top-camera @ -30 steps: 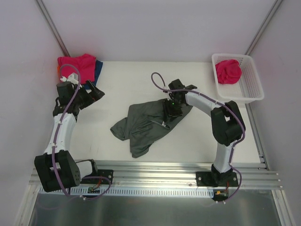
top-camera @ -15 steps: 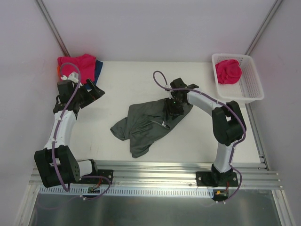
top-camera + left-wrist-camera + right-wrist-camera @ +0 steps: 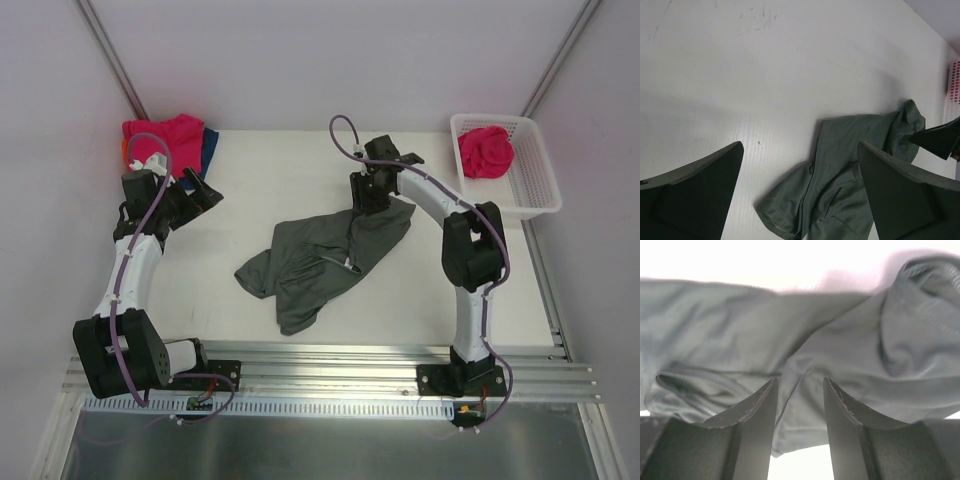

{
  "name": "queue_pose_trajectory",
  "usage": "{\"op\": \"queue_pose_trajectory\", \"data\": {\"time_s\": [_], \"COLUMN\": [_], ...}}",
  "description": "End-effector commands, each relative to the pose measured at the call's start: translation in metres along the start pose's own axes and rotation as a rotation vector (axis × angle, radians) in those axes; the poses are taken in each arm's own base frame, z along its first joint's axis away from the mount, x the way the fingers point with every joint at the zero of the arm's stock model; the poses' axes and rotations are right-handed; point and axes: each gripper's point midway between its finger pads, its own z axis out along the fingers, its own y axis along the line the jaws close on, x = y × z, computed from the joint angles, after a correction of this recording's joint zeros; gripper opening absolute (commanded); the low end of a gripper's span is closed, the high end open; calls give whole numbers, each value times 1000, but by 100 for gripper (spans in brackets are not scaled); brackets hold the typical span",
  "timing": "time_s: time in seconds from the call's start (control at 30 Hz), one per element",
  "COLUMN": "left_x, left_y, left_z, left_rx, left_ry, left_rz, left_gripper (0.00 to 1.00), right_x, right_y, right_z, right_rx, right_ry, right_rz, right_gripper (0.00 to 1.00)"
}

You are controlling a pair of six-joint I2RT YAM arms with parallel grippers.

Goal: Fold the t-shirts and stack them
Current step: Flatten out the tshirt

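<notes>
Grey t-shirt [image 3: 320,260], right hand [image 3: 371,204] part open — basket [image 3: 538,175] apart

Open table [image 3: 262,180] separates left pincer [image 3: 207,192] from grey t-shirt [image 3: 320,255].

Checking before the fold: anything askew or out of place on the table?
The dark grey t-shirt lies crumpled and twisted mid-table. One pink t-shirt sits wadded in the white basket, apart from the far-left pile.
</notes>
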Motion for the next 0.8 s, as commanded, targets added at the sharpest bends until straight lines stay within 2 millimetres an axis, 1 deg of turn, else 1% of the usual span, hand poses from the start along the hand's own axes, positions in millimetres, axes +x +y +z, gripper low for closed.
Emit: {"op": "queue_pose_trajectory", "data": {"time_s": [0.0, 0.07, 0.13, 0.17, 0.23, 0.27, 0.33, 0.43, 0.47, 0.57, 0.67, 0.7, 0.73, 0.77], "left_x": [-10, -10, -8, -6, -5, -5, -3, -1, 0, 3, 2, 2, 1, 0], "left_y": [-9, -9, -9, -8, -7, -7, -7, -5, -5, -4, -4, -4, -4, -5], "left_z": [-8, -8, -9, -8, -9, -9, -10, -11, -11, -10, -9, -9, -9, -9], "left_rx": [31, 33, 32, 30, 31, 31, 31, 28, 27, 27, 25, 27, 26, 27], "left_ry": [-41, -41, -40, -36, -38, -35, -34, -33, -30, -26, -23, -22, -24, -27], "left_rz": [19, 21, 23, 24, 29, 30, 32, 33, 31, 29, 19, 17, 16, 16], "left_gripper": [99, 99, 99, 99, 99, 99, 99, 99, 99, 99, 99, 99, 99, 99], "right_x": [-12, -17, -16, -22, -26, -32, -38, -52, -57, -69, -67, -64, -56, -52], "right_y": [-9, -13, -20, -22, -32, -34, -47, -55, -65, -75, -77, -76, -77, -74], "right_z": [8, 13, 22, 21, 25, 24, 26, 21, 19, 9, 5, 6, 8, 10], "right_rx": [29, 40, 62, 70, 108, 122, 158, 175, 221, 263, 272, 264, 261, 245], "right_ry": [-10, -18, -7, -19, -28, -44, -57, -92, -109, -143, -140, -133, -114, -102], "right_rz": [-15, -24, -29, -34, -38, -47, -45, -54, -54, -64, -70, -72, -69, -71], "right_gripper": [45, 45, 45, 44, 44, 43, 43, 43, 43, 42, 42, 42, 43, 43]}}
